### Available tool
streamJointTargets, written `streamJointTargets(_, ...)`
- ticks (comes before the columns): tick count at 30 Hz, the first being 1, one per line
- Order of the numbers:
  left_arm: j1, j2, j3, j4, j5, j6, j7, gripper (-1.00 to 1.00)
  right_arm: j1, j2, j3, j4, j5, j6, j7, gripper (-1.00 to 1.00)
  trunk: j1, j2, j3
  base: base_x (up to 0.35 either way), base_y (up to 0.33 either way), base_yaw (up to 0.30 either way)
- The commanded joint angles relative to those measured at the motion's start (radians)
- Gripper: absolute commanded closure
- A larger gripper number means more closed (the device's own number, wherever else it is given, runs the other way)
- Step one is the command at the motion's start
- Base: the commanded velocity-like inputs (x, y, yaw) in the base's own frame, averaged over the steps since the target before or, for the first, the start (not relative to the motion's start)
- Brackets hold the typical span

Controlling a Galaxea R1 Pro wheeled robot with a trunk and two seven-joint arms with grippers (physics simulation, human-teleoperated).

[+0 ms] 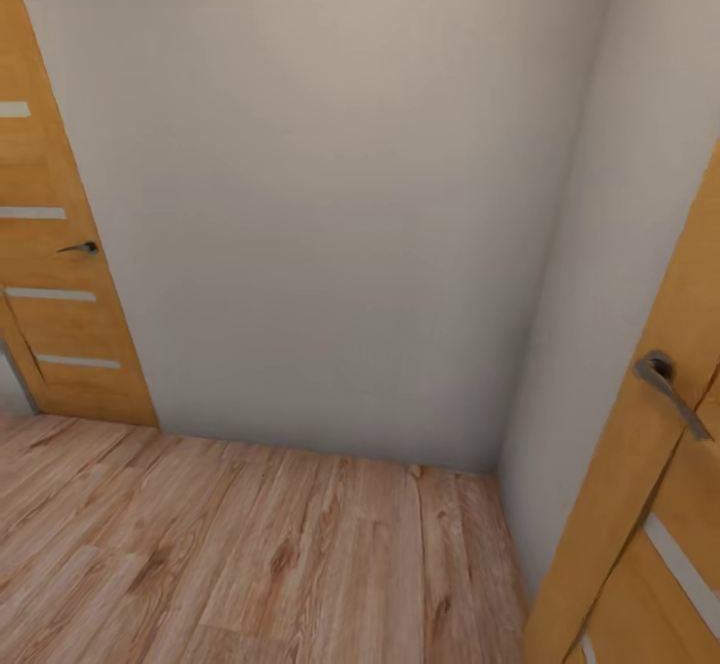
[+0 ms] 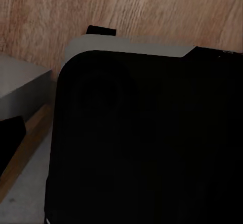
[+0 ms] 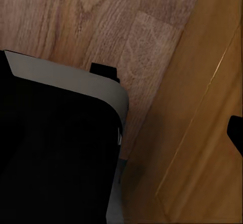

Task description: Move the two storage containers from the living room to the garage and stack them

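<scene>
The two storage containers are out of view, and so are the living room and the garage. I face a corner of a hallway with a pale wall [image 1: 340,224] and light wood plank flooring [image 1: 250,554]. In the left wrist view, my own black and grey body [image 2: 147,143] sits over the planks [image 2: 152,11]. The right wrist view shows the same dark body [image 3: 55,153] beside wood planks [image 3: 91,21].
A wooden door with frosted strips [image 1: 60,244] and a dark handle [image 1: 80,247] stands at the left. A second wooden door [image 1: 640,504] with a grey lever handle [image 1: 665,384] is close on my right, and it also appears as a door panel [image 3: 202,133] in the right wrist view.
</scene>
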Motion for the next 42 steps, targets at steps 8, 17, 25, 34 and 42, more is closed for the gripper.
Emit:
streamJointTargets(8,0.0,0.0,0.001,0.0,0.008,-0.002,0.001,-1.0,-0.001,0.0,0.009,0.003,-0.009,-0.007,0.0,-1.0,0.001,0.0,-0.001,0.321,0.0,0.267)
streamJointTargets(17,0.0,-0.001,0.001,0.0,0.008,-0.002,0.001,-1.0,-0.001,0.0,0.011,0.003,-0.01,-0.004,0.0,-1.0,0.001,0.0,-0.001,0.321,0.0,0.095)
streamJointTargets(25,0.0,0.0,0.001,0.0,0.008,-0.002,0.001,-1.0,-0.001,0.002,0.01,0.002,-0.009,-0.006,0.0,-1.0,0.001,0.0,-0.001,0.321,0.0,0.003)
streamJointTargets(34,0.0,0.0,0.001,-0.001,0.008,-0.002,0.001,-1.0,-0.001,0.001,0.012,0.002,-0.007,-0.008,0.0,-1.0,0.001,0.0,-0.001,0.264,0.0,0.184)
streamJointTargets(42,0.0,0.0,0.001,-0.001,0.008,-0.002,0.001,-1.0,-0.001,0.0,0.013,0.002,-0.007,-0.007,0.0,-1.0,0.001,0.0,-0.001,0.021,0.0,0.269)
